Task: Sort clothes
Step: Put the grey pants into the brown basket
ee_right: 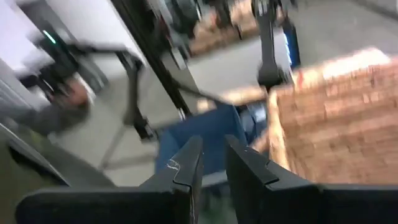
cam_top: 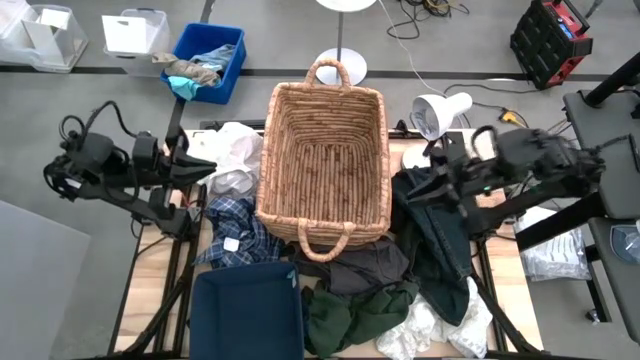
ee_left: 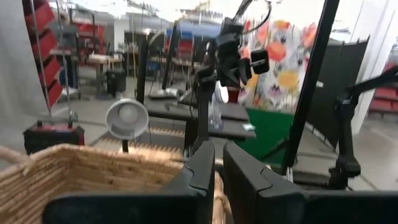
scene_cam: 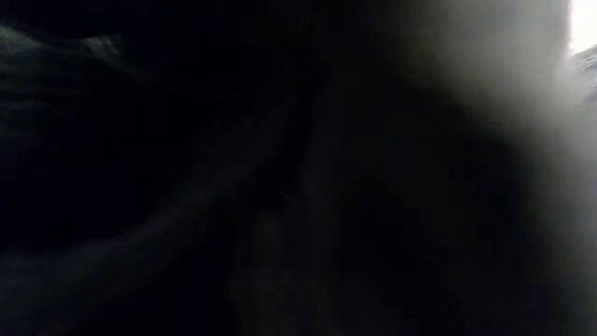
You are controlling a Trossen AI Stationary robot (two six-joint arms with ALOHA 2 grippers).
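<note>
So far:
Basket [cam_top: 322,165]: empty at centre.
Bin [cam_top: 247,312]: empty at seven o'clock.
Clothes [cam_top: 380,290]: all unsorted, heaped from three to nine o'clock.
Right gripper [cam_top: 432,182]: empty.
Left gripper [cam_top: 203,165]: clenched, empty.

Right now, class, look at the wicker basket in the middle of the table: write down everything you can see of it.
The wicker basket is a rectangular, light-brown woven basket with a looped handle at each short end. It stands upright at the table's centre, mouth up, and holds nothing. A white garment and a blue-and-white plaid garment lie against its left side; a charcoal garment sits at its near end. Neither gripper touches it.
</note>
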